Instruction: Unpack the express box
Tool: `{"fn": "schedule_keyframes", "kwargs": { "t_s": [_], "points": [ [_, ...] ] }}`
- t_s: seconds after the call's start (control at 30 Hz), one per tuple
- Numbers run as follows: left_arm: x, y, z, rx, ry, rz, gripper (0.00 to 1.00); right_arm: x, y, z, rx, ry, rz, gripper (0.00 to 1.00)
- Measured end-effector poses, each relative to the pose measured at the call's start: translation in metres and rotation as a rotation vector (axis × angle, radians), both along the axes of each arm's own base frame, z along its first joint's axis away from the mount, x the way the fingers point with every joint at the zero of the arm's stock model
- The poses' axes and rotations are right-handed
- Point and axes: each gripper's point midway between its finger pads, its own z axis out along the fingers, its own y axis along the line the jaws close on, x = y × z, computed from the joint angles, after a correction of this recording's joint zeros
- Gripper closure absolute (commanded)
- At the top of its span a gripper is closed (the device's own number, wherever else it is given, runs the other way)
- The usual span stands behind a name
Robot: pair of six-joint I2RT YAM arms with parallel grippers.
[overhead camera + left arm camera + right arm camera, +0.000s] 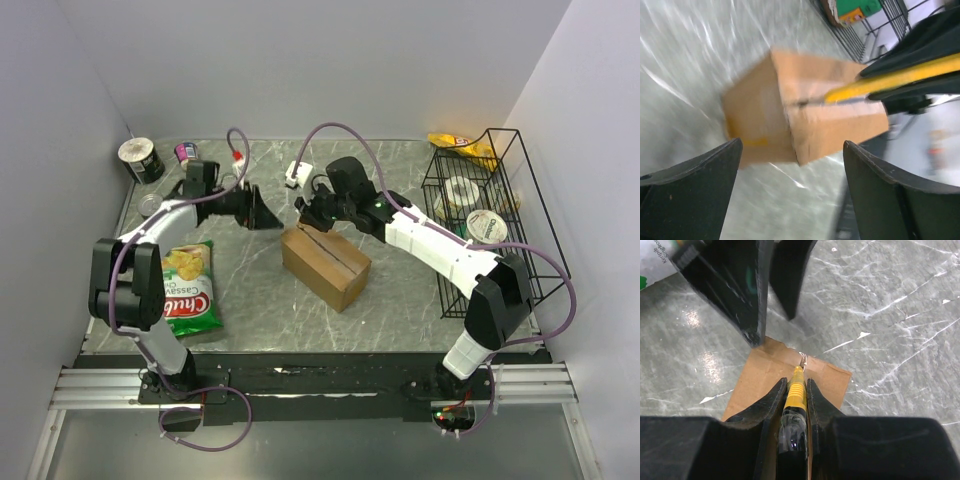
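Note:
The express box [325,265], a brown carton, lies in the middle of the table; it also shows in the left wrist view [805,110] and the right wrist view [760,380]. My right gripper [312,215] is shut on a yellow utility knife [796,390]. The blade tip rests at the far end of the box's top seam. The knife also shows blurred in the left wrist view [890,80]. My left gripper [268,215] is open and empty just beyond the box's far left end, its jaws facing the box [792,145]. Its dark fingers [740,285] hang above the box edge.
A green chips bag [190,290] lies at the front left. A black wire basket [490,220] at the right holds round tubs and a yellow packet. A can [140,160] and a small purple item [186,152] stand at the back left. White walls enclose the table.

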Motion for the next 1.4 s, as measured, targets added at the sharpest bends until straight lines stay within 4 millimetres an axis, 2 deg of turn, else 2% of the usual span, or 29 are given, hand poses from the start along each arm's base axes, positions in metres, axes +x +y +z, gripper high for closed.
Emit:
{"fn": "schedule_keyframes", "kwargs": {
  "t_s": [0.13, 0.23, 0.3, 0.37, 0.5, 0.57, 0.63, 0.73, 0.83, 0.93, 1.07, 1.17, 1.3, 1.4],
  "points": [
    [0.020, 0.004, 0.034, 0.056, -0.293, -0.086, 0.13, -0.001, 0.000, 0.000, -0.001, 0.002, 0.004, 1.00],
    [0.036, 0.006, 0.044, 0.074, -0.369, -0.117, 0.16, -0.002, 0.001, -0.001, -0.001, 0.004, 0.014, 1.00],
    [0.043, 0.005, 0.040, 0.065, -0.346, -0.122, 0.13, -0.003, 0.002, 0.000, 0.003, 0.006, 0.022, 1.00],
    [0.042, 0.007, 0.024, 0.060, -0.264, -0.102, 0.12, -0.005, 0.003, 0.000, 0.008, 0.010, 0.033, 1.00],
    [0.022, 0.025, -0.013, 0.053, -0.074, 0.032, 0.12, -0.008, 0.010, 0.003, 0.019, 0.017, 0.063, 1.00],
    [0.012, 0.040, -0.022, 0.057, 0.000, 0.130, 0.11, -0.008, 0.015, 0.005, 0.028, 0.023, 0.081, 1.00],
    [0.012, 0.055, -0.017, 0.061, 0.011, 0.221, 0.11, -0.010, 0.022, 0.004, 0.037, 0.031, 0.105, 1.00],
    [0.013, 0.068, 0.007, 0.055, -0.051, 0.314, 0.10, -0.016, 0.035, 0.004, 0.053, 0.047, 0.154, 1.00],
    [0.009, 0.073, 0.033, 0.034, -0.118, 0.359, 0.09, -0.022, 0.051, 0.007, 0.078, 0.070, 0.220, 1.00],
    [0.005, 0.073, 0.044, 0.021, -0.139, 0.372, 0.08, -0.028, 0.064, 0.010, 0.111, 0.093, 0.292, 1.00],
    [0.004, 0.074, 0.042, 0.020, -0.134, 0.371, 0.09, -0.037, 0.068, 0.011, 0.126, 0.109, 0.348, 1.00],
    [0.008, 0.072, 0.032, 0.016, -0.107, 0.348, 0.10, -0.040, 0.067, 0.010, 0.123, 0.112, 0.363, 1.00],
    [0.031, 0.066, 0.014, -0.011, -0.043, 0.258, 0.11, -0.040, 0.067, 0.009, 0.118, 0.103, 0.371, 1.00],
    [0.048, 0.061, 0.007, -0.015, -0.042, 0.160, 0.10, -0.040, 0.066, 0.007, 0.112, 0.103, 0.374, 1.00]
  ]
}}
